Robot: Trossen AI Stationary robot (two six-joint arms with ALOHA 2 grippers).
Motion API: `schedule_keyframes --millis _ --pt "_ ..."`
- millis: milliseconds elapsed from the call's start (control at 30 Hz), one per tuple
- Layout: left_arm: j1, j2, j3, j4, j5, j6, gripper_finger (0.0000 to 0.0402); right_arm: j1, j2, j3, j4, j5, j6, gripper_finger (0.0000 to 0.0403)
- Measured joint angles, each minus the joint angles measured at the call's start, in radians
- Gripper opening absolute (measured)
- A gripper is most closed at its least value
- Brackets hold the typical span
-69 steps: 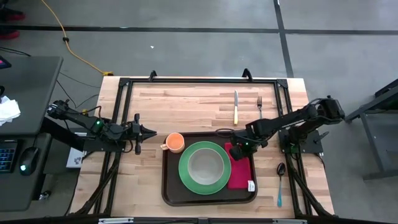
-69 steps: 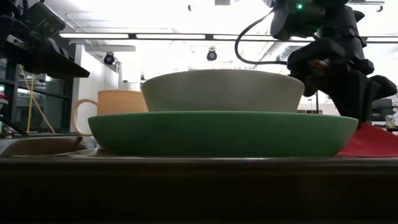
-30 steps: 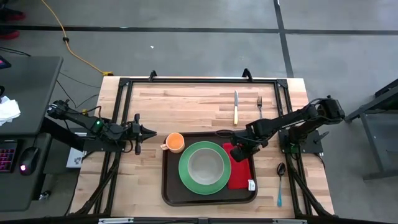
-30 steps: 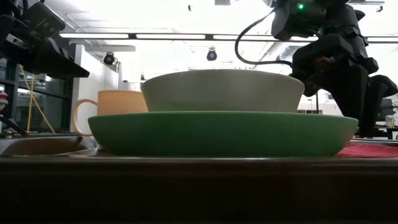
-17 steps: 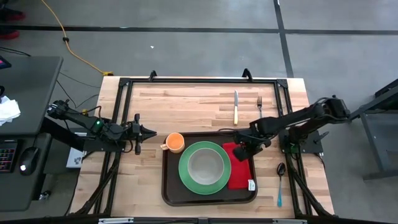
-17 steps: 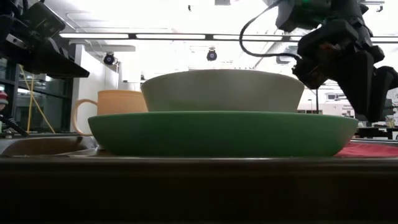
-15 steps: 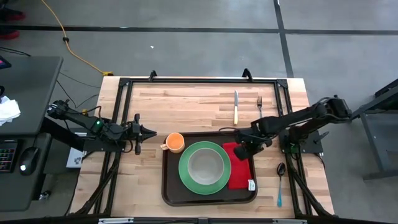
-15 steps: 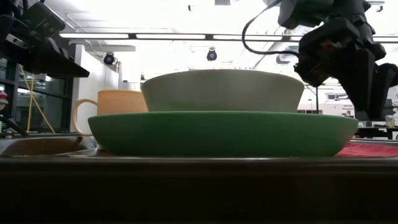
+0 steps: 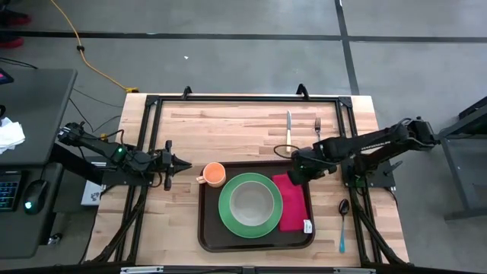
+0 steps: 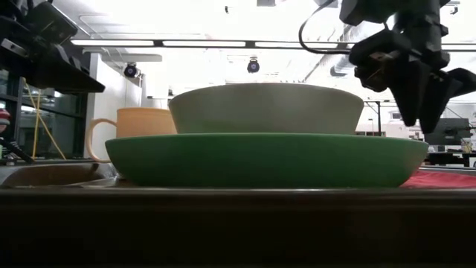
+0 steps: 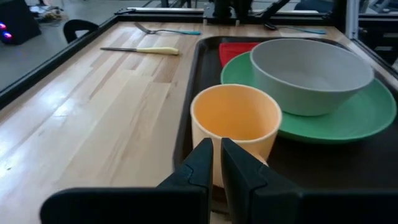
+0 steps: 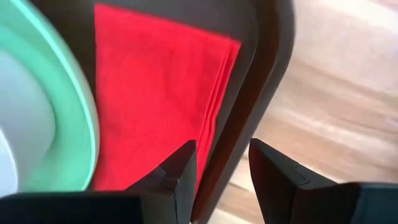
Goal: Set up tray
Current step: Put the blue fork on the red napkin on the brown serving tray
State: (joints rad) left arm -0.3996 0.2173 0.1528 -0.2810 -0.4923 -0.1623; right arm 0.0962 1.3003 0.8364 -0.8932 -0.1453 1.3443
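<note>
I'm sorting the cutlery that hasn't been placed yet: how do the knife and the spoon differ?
The knife has a pale yellow handle; the spoon has a light blue one. The knife lies at the table's far side, beyond the tray, next to the fork; the spoon lies alone at the tray's right, near the table's front. The knife ends in a slim silver blade, the spoon in a dark rounded bowl. Both lie flat on bare wood, off the tray.

High view looks straight down over the whole table [image 9: 228,125]. Low view sits at tabletop height, jammed right up against the green plate [image 10: 266,159]. Left wrist cam looks across the tray [image 11: 311,171]; right wrist cam is close above its right edge. All share the plate.
</note>
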Motion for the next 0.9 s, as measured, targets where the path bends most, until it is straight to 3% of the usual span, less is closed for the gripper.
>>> schedule_keyframes --millis 300,533,900 --pt "0.000 0.000 0.000 -0.002 0.094 -0.001 0.0062 -0.092 0.000 0.000 -0.002 0.070 -0.058 0.0124" --pt "0.000 0.000 0.000 -0.002 0.109 -0.026 0.0062 -0.173 0.000 0.000 -0.066 0.078 -0.147 0.0124" --pt "0.000 0.000 0.000 0.002 0.158 -0.057 0.0062 -0.304 0.000 0.000 -0.165 0.223 -0.297 0.0124"
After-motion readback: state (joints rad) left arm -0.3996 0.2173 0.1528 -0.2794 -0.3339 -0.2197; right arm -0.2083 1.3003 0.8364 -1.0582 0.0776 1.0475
